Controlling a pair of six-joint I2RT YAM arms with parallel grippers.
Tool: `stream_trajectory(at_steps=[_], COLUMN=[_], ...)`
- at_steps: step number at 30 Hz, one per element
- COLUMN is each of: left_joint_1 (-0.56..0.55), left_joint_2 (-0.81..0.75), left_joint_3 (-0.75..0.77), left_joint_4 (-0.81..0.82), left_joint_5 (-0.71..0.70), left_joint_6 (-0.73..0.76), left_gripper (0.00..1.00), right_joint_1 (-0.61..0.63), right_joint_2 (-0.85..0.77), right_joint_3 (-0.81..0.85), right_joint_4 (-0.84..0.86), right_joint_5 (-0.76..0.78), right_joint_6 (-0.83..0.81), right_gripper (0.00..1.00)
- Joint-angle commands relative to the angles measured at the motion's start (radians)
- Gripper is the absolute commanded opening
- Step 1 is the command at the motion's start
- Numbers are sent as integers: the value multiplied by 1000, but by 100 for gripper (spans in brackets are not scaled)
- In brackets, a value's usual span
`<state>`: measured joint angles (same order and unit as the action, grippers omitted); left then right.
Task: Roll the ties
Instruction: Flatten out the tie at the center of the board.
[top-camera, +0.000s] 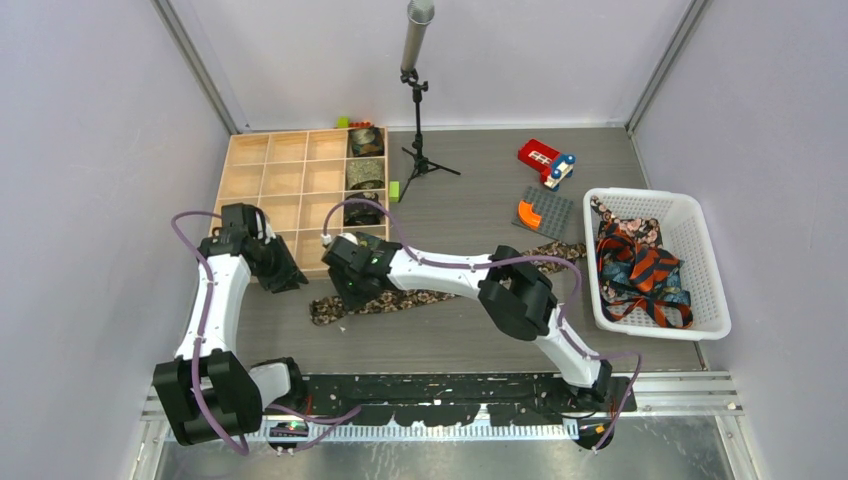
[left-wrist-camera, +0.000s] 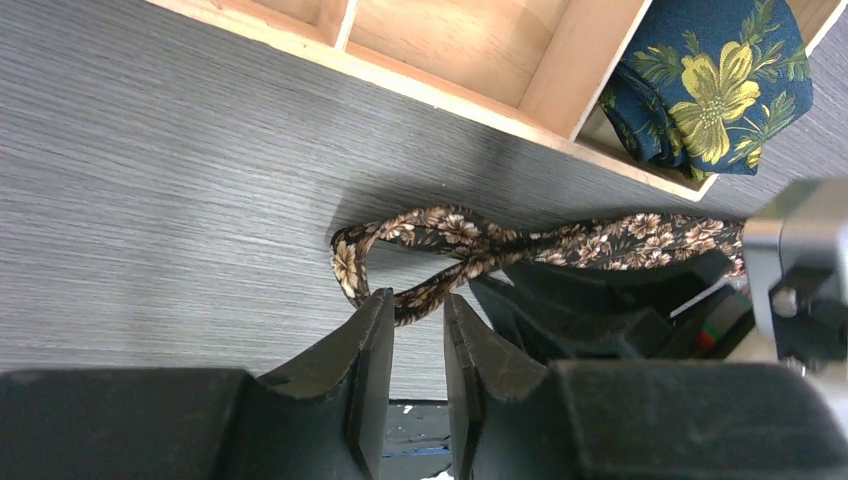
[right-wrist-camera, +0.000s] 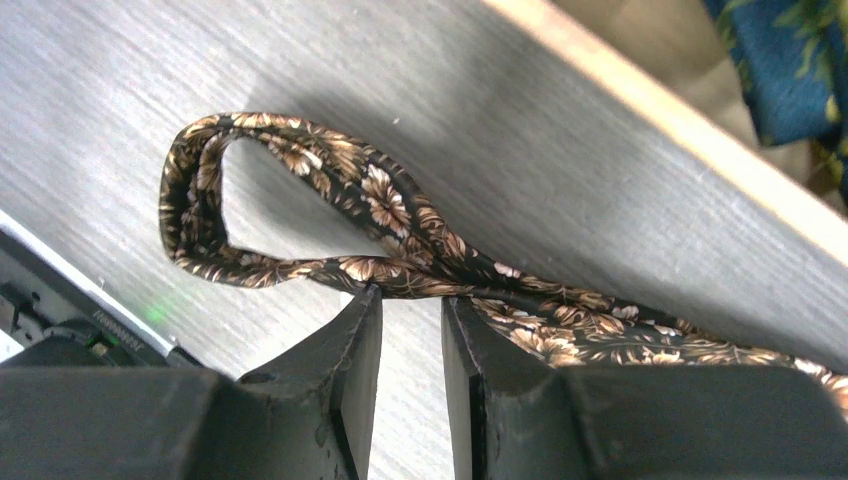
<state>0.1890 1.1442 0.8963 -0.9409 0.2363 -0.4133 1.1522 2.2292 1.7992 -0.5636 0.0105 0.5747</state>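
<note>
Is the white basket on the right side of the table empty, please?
No, in the top view the white basket holds a heap of ties, some red-orange striped and some dark floral.

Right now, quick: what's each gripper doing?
Left gripper: nearly closed at the brown floral tie; grip cannot be told.
Right gripper: nearly closed at the same tie; grip cannot be told.

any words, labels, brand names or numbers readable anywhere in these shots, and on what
No text can be read in any view.
red toy: white marks on top, too small to read.
brown floral tie: pattern only, no label showing.
wooden tray and white basket: no lettering visible.
</note>
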Motion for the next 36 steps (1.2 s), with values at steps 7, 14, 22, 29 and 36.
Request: stream_trajectory(at_steps=[7, 14, 22, 29, 36], left_joint_1=[-2, -2, -24, -117, -177], left_joint_2=[-34, -157, -356, -384, -345], left_joint_3=[13, 8, -107, -191, -274], left_joint_4=[2, -27, 43, 63, 136], left_joint_5=[-15, -118, -196, -300, -337], left_joint_6=[7, -79, -281, -369, -413], left_gripper=[34, 63, 66, 64, 58], right_joint_1=[-89, -104, -110, -157, -335], right_joint_2=[100, 80, -135, -420, -674], right_joint_3=[101, 149, 86, -181, -532], right_joint_4=[-32, -74, -144, -145, -150], right_joint_5=[-56, -84, -18, 141, 218], right_joint_6=[16, 31, 37, 79, 164], right_gripper=[33, 33, 33, 34, 34])
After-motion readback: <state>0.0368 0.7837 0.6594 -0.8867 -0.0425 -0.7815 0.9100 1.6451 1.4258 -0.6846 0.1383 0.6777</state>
